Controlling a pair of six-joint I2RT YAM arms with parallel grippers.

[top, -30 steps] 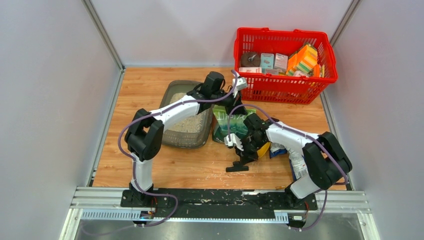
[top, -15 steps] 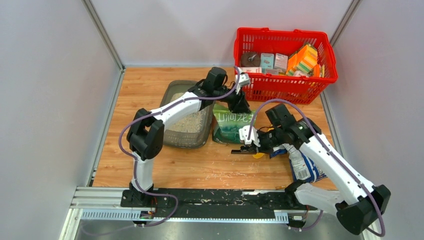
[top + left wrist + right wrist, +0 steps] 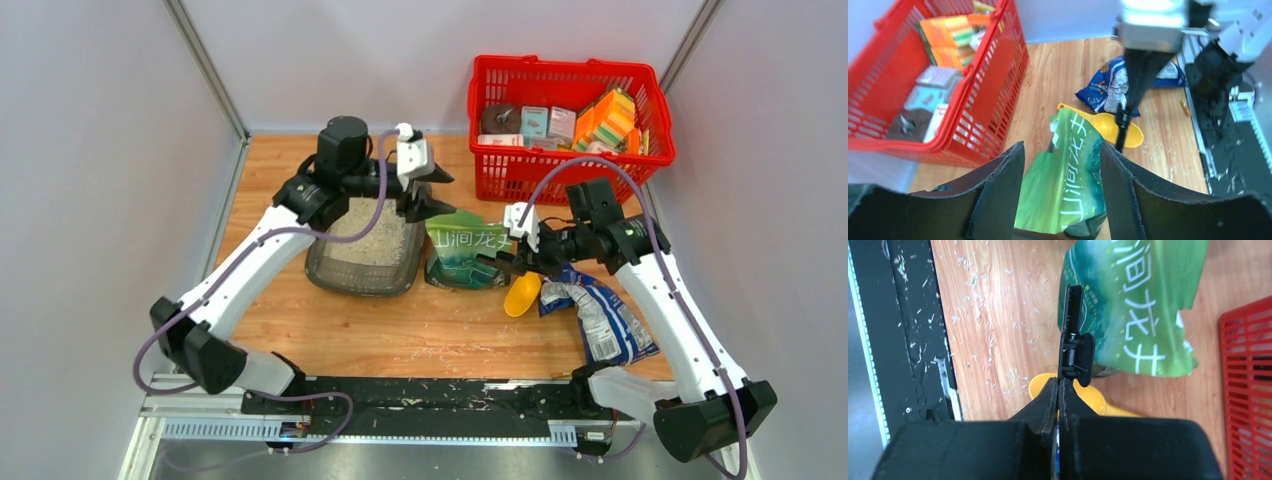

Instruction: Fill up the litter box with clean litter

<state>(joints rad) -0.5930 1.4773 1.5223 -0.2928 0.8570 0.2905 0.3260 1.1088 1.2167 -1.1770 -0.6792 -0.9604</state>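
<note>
The dark grey litter box (image 3: 322, 262) lies left of centre, part filled with pale clean litter (image 3: 378, 238). My left gripper (image 3: 434, 194) hovers open just right of the box's far corner; in its wrist view (image 3: 1062, 150) the green litter bag (image 3: 1073, 175) lies below the spread fingers, untouched. The same green bag (image 3: 466, 250) stands right of the box. My right gripper (image 3: 506, 263) is shut on a black bag clip (image 3: 1075, 340) and holds it over the bag's right edge and a yellow scoop (image 3: 522, 294).
A red wire basket (image 3: 565, 160) of boxed goods stands at the back right. A crumpled blue-and-silver bag (image 3: 602, 318) lies by the right arm. Spilled granules dot the wood near the front rail (image 3: 430, 395).
My left gripper opened, let go of the green bag and drew back left and up. The right arm stretched out and carried the clip from the table front up to the bag's right edge.
</note>
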